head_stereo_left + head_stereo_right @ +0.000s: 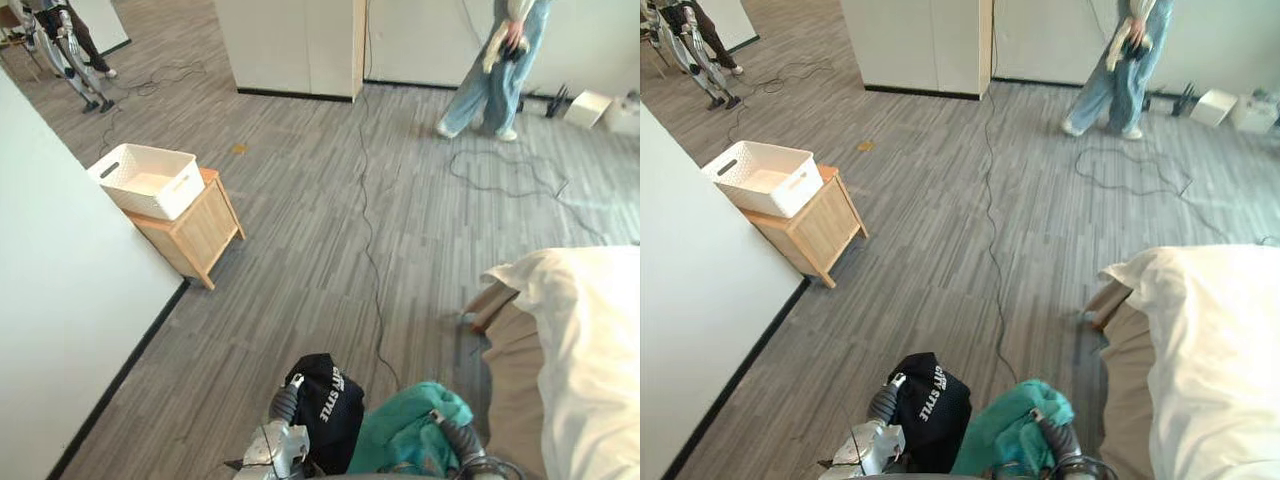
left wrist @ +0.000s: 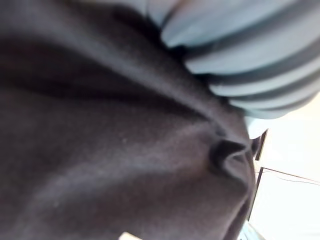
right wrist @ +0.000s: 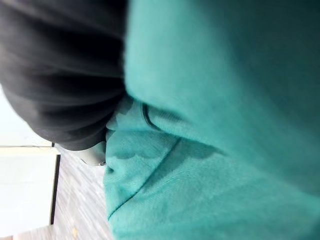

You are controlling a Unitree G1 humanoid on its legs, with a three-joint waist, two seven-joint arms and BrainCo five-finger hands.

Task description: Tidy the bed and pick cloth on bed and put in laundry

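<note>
A black cloth with white print (image 1: 326,407) is draped over my left hand (image 1: 284,402) at the bottom of the eye views. Beside it, a teal cloth (image 1: 410,430) covers my right hand (image 1: 458,440). Both cloths are held close in front of me, touching each other. The left wrist view is close on the black cloth (image 2: 125,150), the right wrist view on the teal cloth (image 3: 225,125). A white laundry basket (image 1: 147,180) stands on a small wooden side table (image 1: 195,235) to the left, against the wall. The bed, with a white duvet (image 1: 590,340) over a tan sheet (image 1: 515,380), lies at the right.
A white wall (image 1: 70,330) runs along the left. A thin cable (image 1: 370,250) trails across the grey floor between the bed and the side table. A person (image 1: 495,70) stands at the far right by a white cabinet (image 1: 295,45).
</note>
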